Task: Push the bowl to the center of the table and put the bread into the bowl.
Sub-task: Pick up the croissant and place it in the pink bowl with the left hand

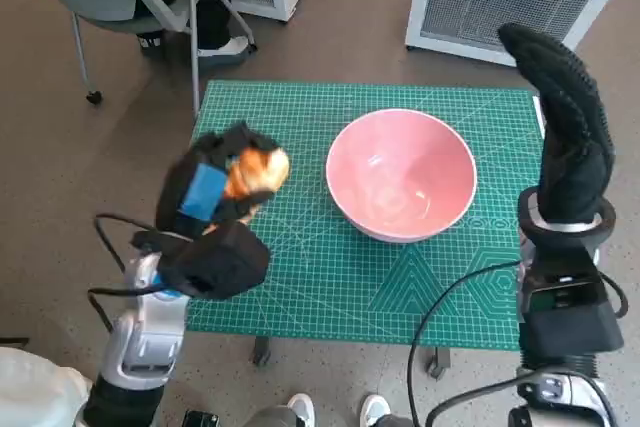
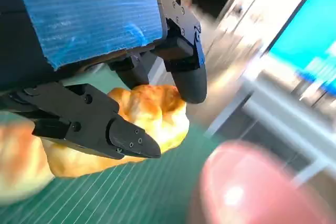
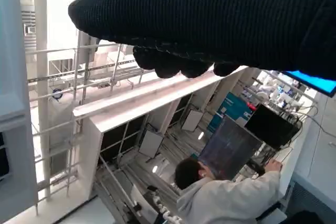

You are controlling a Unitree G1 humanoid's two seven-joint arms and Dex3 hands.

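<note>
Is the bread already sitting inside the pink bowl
No, the bread is held in the left hand above the green mat, beside the bowl, which holds nothing.

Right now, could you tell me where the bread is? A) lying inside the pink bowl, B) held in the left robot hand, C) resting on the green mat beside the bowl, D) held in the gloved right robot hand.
B: the left robot hand grips the bread, beside the empty pink bowl.

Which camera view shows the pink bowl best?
The head view: the whole bowl sits sharp on the green mat. The left wrist view shows only a blurred pink part of it; the right wrist view shows none.
</note>
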